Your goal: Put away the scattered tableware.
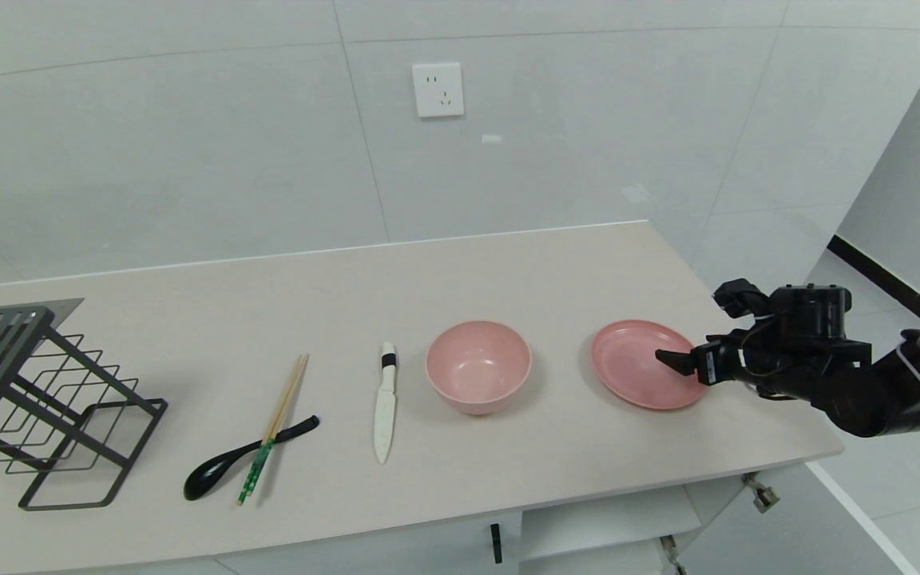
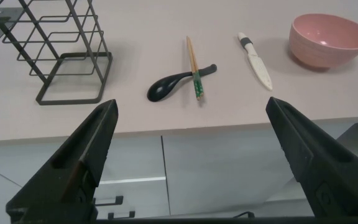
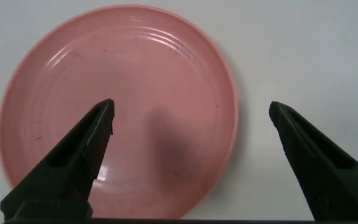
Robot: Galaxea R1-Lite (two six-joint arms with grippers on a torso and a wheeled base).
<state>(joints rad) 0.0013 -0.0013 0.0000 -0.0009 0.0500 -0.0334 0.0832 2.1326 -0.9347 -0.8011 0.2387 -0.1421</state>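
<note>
The counter (image 1: 556, 271) carries everything in a loose row. The black wire rack (image 1: 37, 399) stands at its left end and is, I judge, where the pieces should go. At the other end, nearest my right arm, the pink plate (image 1: 628, 359) lies flat, so I take it as that arm's first job. The pink bowl (image 1: 478, 366) sits upright just to its left, near but apart. Next comes the white knife (image 1: 385, 403), then the chopsticks (image 1: 272, 431) lying across the handle of the black spoon (image 1: 220, 467). My right gripper (image 3: 191, 106) hangs over the plate with its fingers (image 3: 73, 162) spread wide, one above the dish and one beyond its rim, gripping nothing. My left gripper (image 2: 191, 102) waits raised in front of the counter edge, facing the spoon and chopsticks. Its fingers (image 2: 79, 162) are splayed just as wide and bare.
</note>
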